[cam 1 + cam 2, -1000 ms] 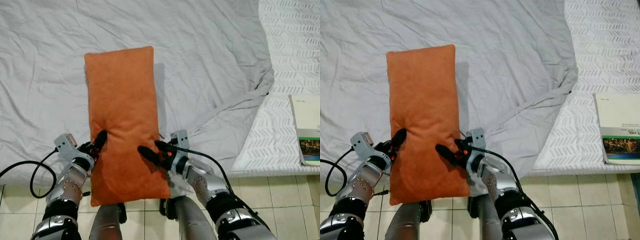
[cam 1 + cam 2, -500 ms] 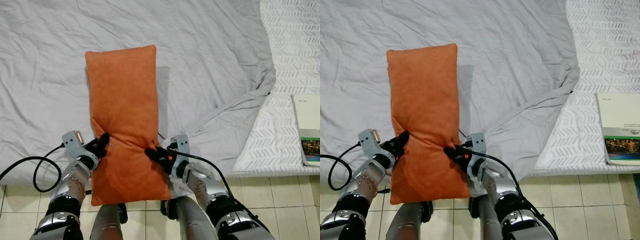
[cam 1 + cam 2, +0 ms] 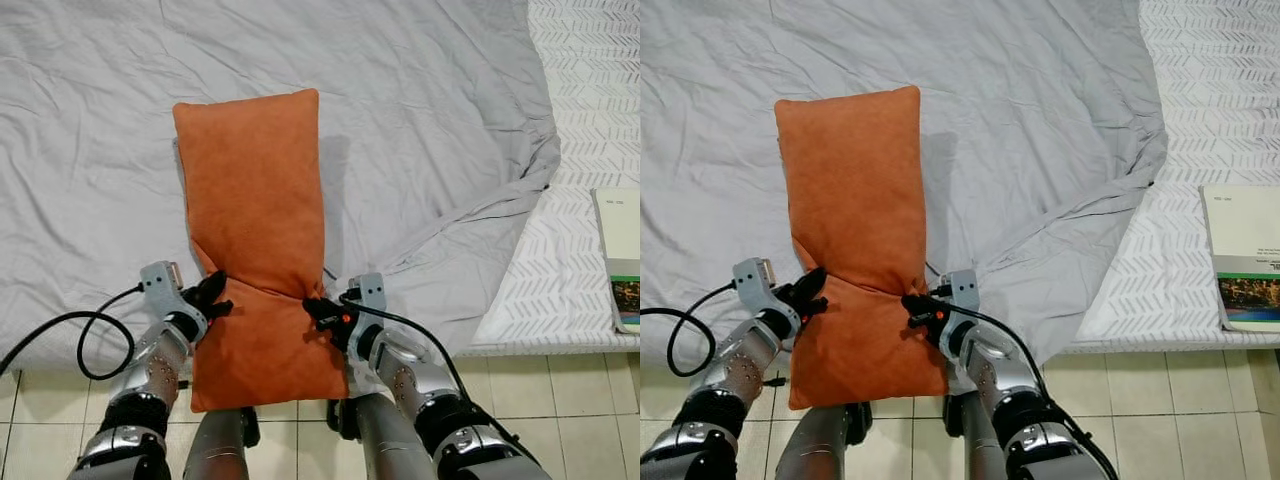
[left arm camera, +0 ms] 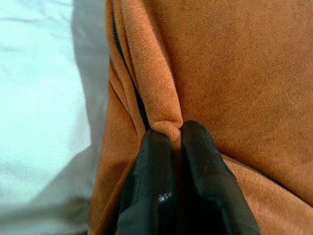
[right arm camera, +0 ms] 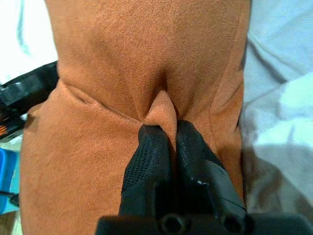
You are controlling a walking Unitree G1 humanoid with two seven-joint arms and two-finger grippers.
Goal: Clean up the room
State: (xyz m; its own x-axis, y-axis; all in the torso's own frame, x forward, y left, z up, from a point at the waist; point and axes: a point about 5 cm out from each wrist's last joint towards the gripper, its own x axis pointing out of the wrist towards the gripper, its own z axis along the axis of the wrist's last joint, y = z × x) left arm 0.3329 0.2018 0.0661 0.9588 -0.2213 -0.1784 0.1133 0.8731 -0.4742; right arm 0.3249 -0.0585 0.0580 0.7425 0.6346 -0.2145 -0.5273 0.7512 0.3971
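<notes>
A long orange pillow (image 3: 255, 200) lies lengthwise on the grey bedsheet (image 3: 420, 120), its near end hanging over the bed's edge toward me. My left gripper (image 3: 213, 297) is shut on the pillow's left edge, pinching a fold of orange fabric (image 4: 164, 115). My right gripper (image 3: 315, 309) is shut on the pillow's right edge, with a ridge of cloth (image 5: 161, 110) squeezed between its fingers. The pillow is creased into a waist between the two grips.
A white patterned mattress cover (image 3: 590, 120) is bare on the right where the grey sheet is pulled back. A book (image 3: 622, 260) lies at its right edge. Tiled floor (image 3: 560, 390) runs below the bed. A black cable (image 3: 70, 335) loops by my left arm.
Both grippers have tightened on the fabric at the pillow's side edges, pinching it into a waist. The camera has shifted slightly.
</notes>
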